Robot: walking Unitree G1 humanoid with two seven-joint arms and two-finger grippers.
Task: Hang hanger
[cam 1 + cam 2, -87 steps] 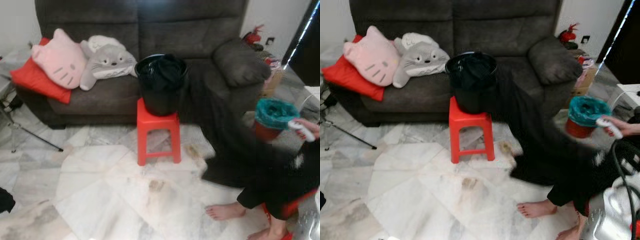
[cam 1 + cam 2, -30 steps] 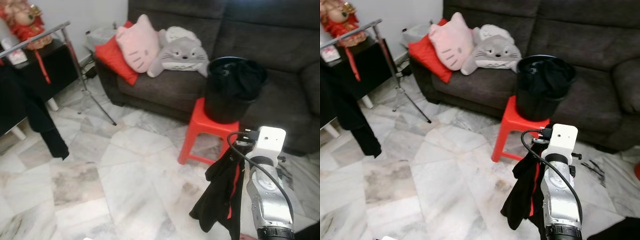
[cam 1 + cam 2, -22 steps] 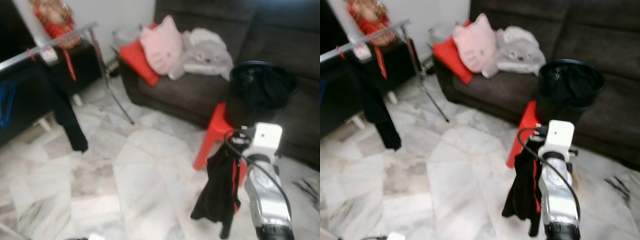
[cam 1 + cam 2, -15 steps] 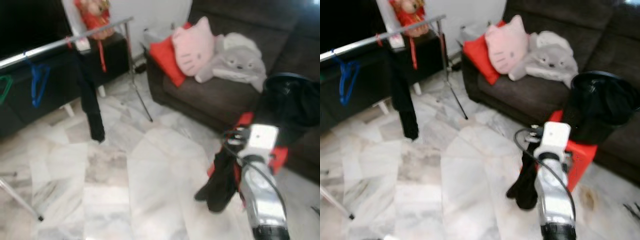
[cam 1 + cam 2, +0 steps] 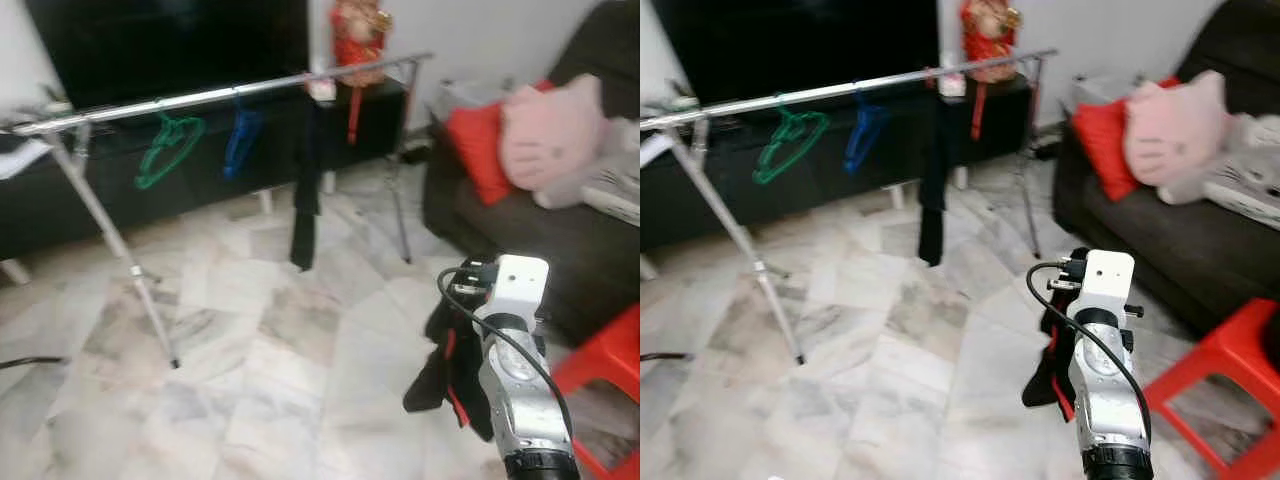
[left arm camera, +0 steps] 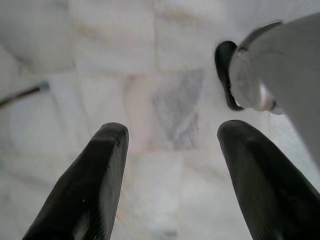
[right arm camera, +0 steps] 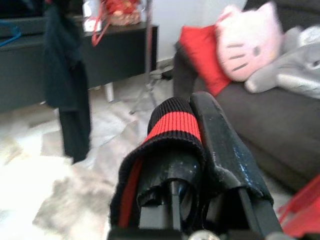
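- Sofa (image 5: 1200, 250), one, right edge of frame; carries one red cushion (image 5: 1102, 140) and one pink cat pillow (image 5: 1170, 125).
- Clothes rail (image 5: 840, 90), one, spanning upper left to upper centre; likely the hanging target.
- On the rail: one green hanger (image 5: 785, 140), one blue hanger (image 5: 865, 130), one dark hung garment (image 5: 932, 180).
- Red stool (image 5: 1220, 380), one, lower right.
- Right hand (image 7: 192, 145), lower centre, clenched on black-and-red garment (image 5: 1052, 365), carried raised, clear of the floor; its hanger is not discernible.
- Left hand (image 6: 170, 175), fingers spread, grasping nothing, aimed at the floor.
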